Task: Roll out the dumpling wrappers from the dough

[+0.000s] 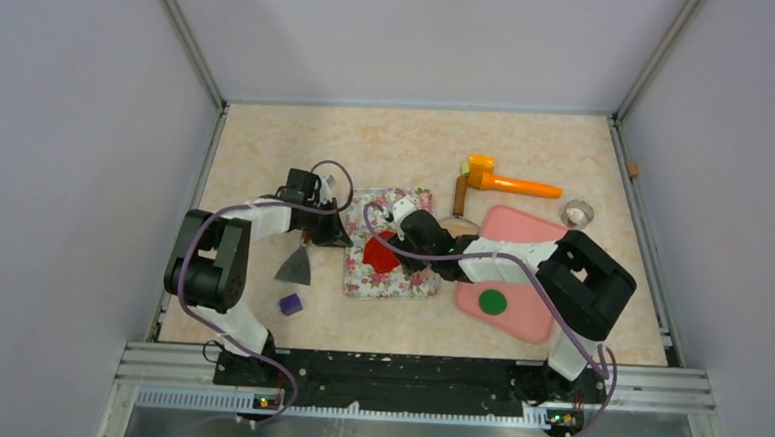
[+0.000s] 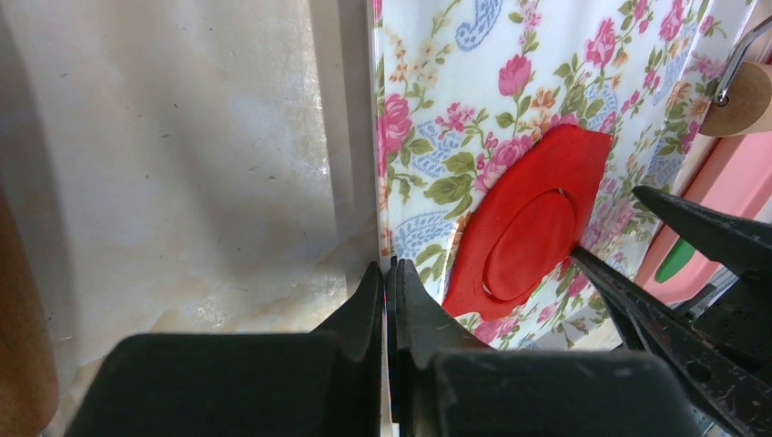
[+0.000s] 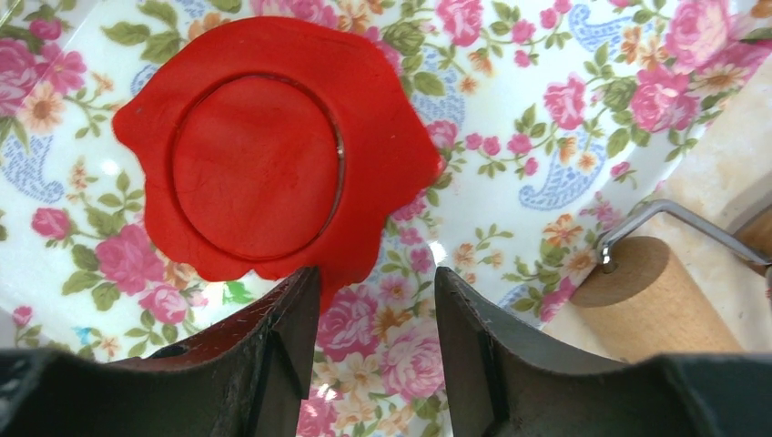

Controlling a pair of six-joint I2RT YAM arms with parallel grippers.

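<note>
A flat sheet of red dough (image 3: 382, 137) lies on the floral mat (image 3: 546, 118). A round red wrapper (image 3: 255, 177) with a clean cut edge sits inside it, ringed by the ragged leftover. It also shows in the left wrist view (image 2: 533, 241) and from above (image 1: 382, 254). My right gripper (image 3: 376, 273) is open just above the mat at the near edge of the dough, its left finger (image 3: 291, 319) over the rim; from above it (image 1: 402, 241) is at the dough's right. My left gripper (image 2: 390, 269) is shut on the mat's left edge (image 1: 348, 234). A green disc (image 1: 492, 302) lies on a pink tray.
A wooden rolling pin (image 3: 651, 300) lies off the mat's right edge (image 1: 460, 197). An orange tool (image 1: 506, 181) and a metal ring cutter (image 1: 577, 212) lie at the back right. One pink tray sits right. A grey scraper (image 1: 296, 265) and a purple block (image 1: 290, 304) lie left.
</note>
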